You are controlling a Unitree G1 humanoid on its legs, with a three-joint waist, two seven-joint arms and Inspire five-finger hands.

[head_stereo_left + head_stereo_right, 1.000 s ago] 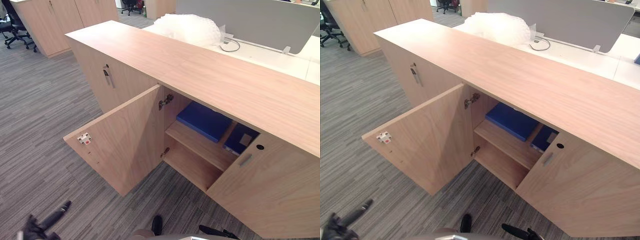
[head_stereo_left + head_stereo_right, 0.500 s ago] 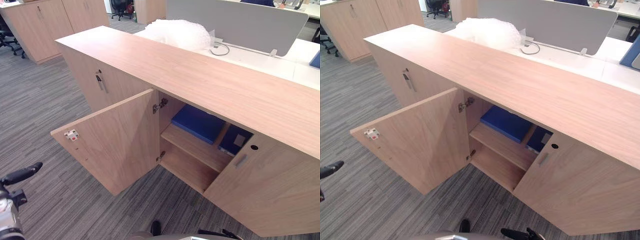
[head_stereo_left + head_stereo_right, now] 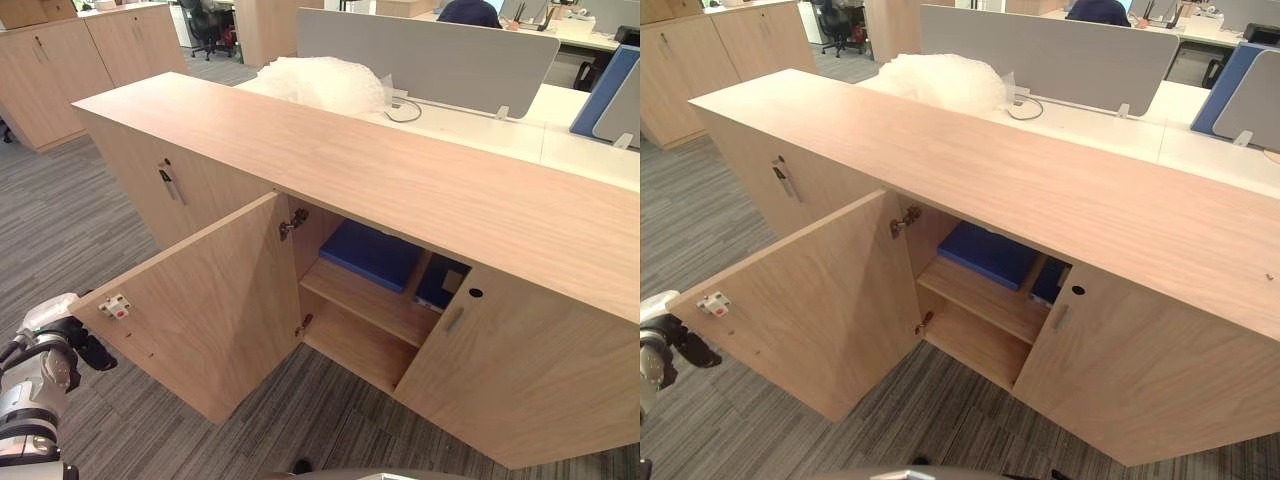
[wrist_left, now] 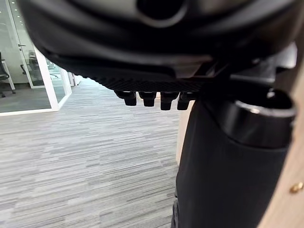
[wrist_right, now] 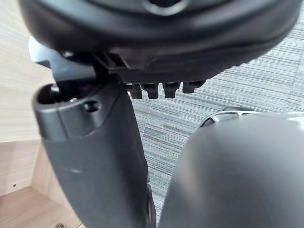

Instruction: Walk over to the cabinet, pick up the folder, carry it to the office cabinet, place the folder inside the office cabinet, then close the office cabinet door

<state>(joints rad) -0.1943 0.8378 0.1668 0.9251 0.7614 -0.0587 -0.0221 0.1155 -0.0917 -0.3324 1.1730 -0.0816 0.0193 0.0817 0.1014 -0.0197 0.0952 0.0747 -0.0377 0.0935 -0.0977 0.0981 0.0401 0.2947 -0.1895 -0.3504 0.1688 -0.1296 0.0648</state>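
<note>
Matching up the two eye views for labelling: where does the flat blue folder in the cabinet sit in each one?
Left eye view: the flat blue folder lies on the upper shelf, just right of the picture's middle.
Right eye view: the same folder lies on that shelf, close to the middle and a little further left.
Shared landmark: the upper hinge of the open door, just left of the folder in both views.

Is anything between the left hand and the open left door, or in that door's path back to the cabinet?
Nothing visible. The left hand is by the left door's outer edge; the blue folder lies on the shelf inside the office cabinet, back from its front.
</note>
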